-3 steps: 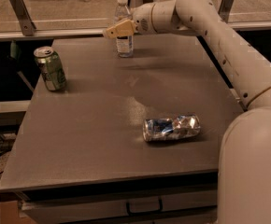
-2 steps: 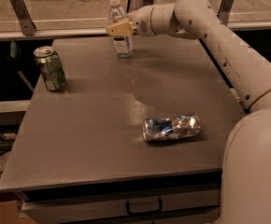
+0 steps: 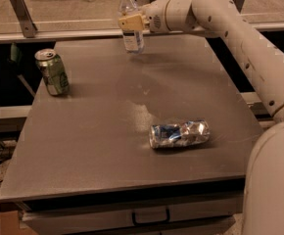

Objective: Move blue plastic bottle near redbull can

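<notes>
The claw [image 3: 131, 23] sits at the top centre of the frame, at the far edge of the counter [image 3: 103, 116]. Its tan fingers [image 3: 130, 21] are pinched around the middle of the blue plastic bottle [image 3: 133, 41]. The bottle is upright, its white cap above the claw and its label below. Its base is at or just above the counter's surface, and I cannot tell which. The arm [image 3: 240, 38] reaches in from the right side of the frame.

The redbull can [image 3: 179, 133] lies on its side, crumpled, in the lower right part of the counter and well apart from the bottle. A green can [image 3: 52, 72] stands upright near the left edge, away from both.

The grasp looks made, so the step in hand is probably the start of the carry. The next move calls for drawing the bottle toward the bottom of the frame and slightly right, across the bare middle of the counter. It should then be set down upright just beside the dented can without knocking it.

The bottle is tall and light, so it needs to be kept vertical and lowered fully before the claw spreads, or it may topple. The can could roll if bumped, so a small gap on approach seems wise.
</notes>
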Tool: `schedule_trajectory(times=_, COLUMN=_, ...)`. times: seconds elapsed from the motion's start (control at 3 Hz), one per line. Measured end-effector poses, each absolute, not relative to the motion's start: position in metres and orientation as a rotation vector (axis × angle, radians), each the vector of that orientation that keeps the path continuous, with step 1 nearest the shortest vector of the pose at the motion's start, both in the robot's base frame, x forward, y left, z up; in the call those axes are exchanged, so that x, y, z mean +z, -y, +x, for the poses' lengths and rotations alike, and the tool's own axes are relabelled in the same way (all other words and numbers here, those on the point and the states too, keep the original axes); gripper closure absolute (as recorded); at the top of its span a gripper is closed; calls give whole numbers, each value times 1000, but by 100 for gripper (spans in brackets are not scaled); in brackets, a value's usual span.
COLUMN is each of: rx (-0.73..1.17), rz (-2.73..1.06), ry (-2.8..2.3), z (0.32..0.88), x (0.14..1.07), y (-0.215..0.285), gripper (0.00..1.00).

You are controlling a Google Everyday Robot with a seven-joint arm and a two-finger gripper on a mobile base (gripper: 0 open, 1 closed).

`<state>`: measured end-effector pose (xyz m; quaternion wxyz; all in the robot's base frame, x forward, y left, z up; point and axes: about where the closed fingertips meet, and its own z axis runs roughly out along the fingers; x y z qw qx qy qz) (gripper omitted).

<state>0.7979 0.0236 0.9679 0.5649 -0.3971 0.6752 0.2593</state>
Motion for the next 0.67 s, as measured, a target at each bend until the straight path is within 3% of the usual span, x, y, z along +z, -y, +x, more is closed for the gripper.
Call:
schedule_trajectory(times=0.33, rx=659, rz=-970, ry=-1550, z=768, x=980, y=-4, gripper=100)
schedule_trajectory(times=0.67, rx=744, rz=-1025, ry=-1500, z=721, x=975, y=19, gripper=100)
